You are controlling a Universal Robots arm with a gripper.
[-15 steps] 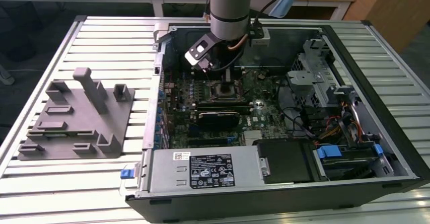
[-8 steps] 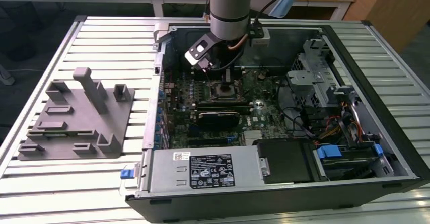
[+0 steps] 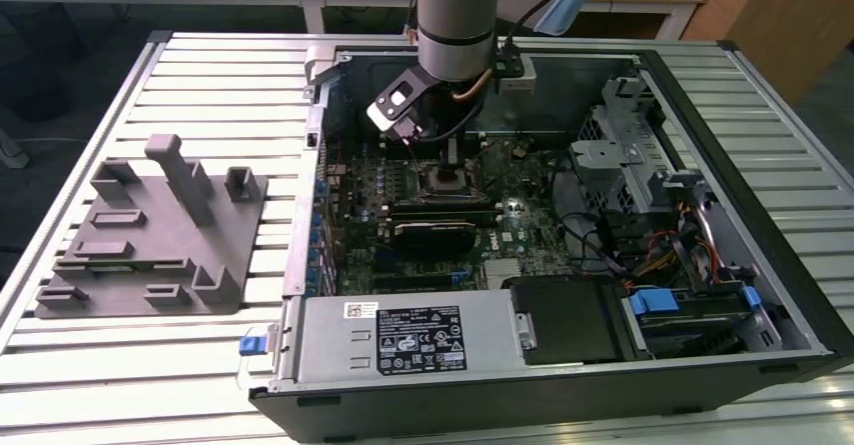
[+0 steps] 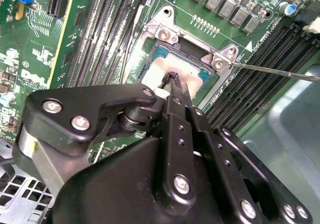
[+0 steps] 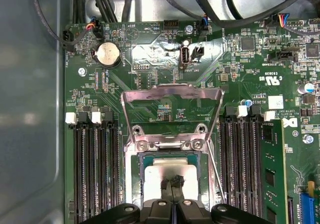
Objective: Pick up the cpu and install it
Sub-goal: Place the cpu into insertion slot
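The cpu [image 5: 152, 176] is a silvery square chip lying flat in the socket on the green motherboard [image 5: 150, 68]; it also shows in the second wrist view as a pale square [image 4: 189, 69]. My gripper [image 5: 172, 183] stands directly over it with both black fingertips pressed together, their tips at or just above the chip's top. Nothing sits between the fingers. The socket's metal load plate [image 5: 172, 94] is swung up and open behind the chip. In the exterior view my gripper [image 3: 451, 161] reaches down into the open computer case onto the socket [image 3: 447, 179].
Memory slots [image 5: 95, 169] flank the socket on both sides. A thin retention lever [image 4: 280, 71] sticks out beside it. The grey plastic fixture [image 3: 147, 235] lies on the slatted table at the exterior view's left. Power supply [image 3: 400, 337] and drive cage [image 3: 627, 165] crowd the case.
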